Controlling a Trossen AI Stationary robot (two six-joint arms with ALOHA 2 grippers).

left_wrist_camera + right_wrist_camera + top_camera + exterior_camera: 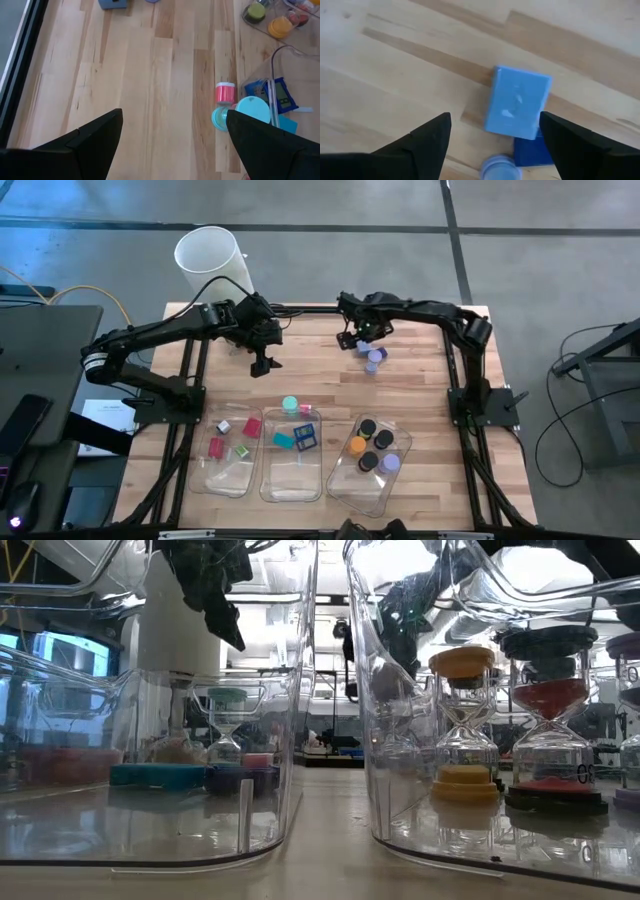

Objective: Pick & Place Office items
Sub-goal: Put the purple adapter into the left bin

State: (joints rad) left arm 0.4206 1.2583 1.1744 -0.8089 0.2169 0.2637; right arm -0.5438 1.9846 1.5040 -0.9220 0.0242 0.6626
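Note:
A light blue block (517, 102) lies flat on the wooden table (420, 400) at the far middle, with a darker blue piece (532, 150) and a lilac round cap (499, 167) right beside it. My right gripper (495, 120) hangs above the block, pointing down, open, one finger on each side and clear of it. In the high view the block (364, 348) shows just beside my right gripper (355, 340). My left gripper (263, 362) hovers open over bare table left of centre, holding nothing. A pink-capped piece (225, 92) and a teal cap (250, 110) lie near the middle tray.
Three clear trays stand along the near edge: the left (225, 480) with red, pink and green pieces, the middle (290, 485) with teal and blue blocks, the right (355, 490) with round black, orange and purple caps. A tall white cylinder (210, 255) stands at the far left.

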